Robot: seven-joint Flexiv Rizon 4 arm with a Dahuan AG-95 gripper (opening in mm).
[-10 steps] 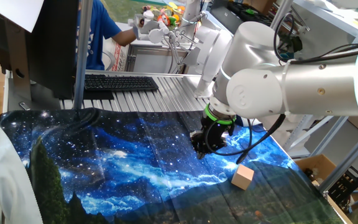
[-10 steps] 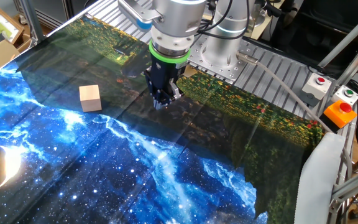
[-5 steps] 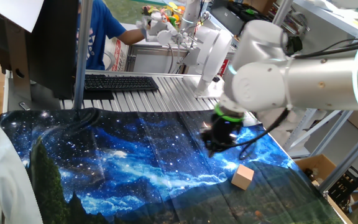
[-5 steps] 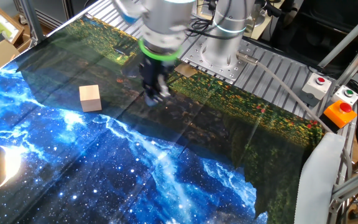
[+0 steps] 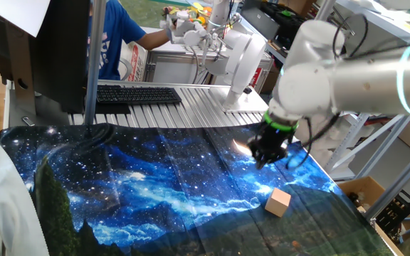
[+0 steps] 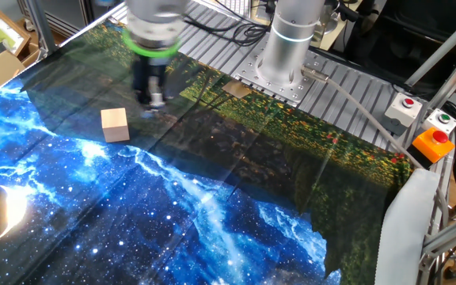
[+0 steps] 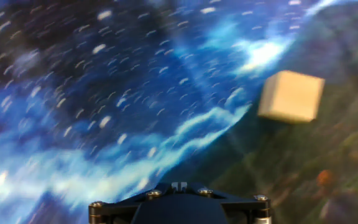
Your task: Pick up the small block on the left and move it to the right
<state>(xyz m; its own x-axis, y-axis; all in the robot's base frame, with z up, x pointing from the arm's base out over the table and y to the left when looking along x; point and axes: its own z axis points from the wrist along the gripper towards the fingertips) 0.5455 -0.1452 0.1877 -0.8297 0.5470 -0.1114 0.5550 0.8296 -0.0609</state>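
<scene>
The small block (image 5: pixel 278 202) is a pale tan wooden cube lying on the starry blue cloth (image 5: pixel 141 185). It also shows in the other fixed view (image 6: pixel 115 124) and at the upper right of the hand view (image 7: pixel 291 96). My gripper (image 5: pixel 265 160) hangs well above the cloth, apart from the block, up and to the block's left in this view. In the other fixed view the gripper (image 6: pixel 153 99) is blurred and sits just up and right of the block. Its fingers look narrow and together, with nothing in them. The hand view shows the gripper's dark body and its closed fingertips.
A ribbed metal table strip with a black keyboard (image 5: pixel 137 94) lies behind the cloth. The arm's base plate (image 6: pixel 271 79) stands on it. A button box with red, green and orange buttons (image 6: pixel 430 134) is at the right. A person in blue (image 5: pixel 116 35) is behind the table.
My gripper has swept across the cloth toward the block's side, rightward in one fixed view and leftward in the other. The block has not moved.
</scene>
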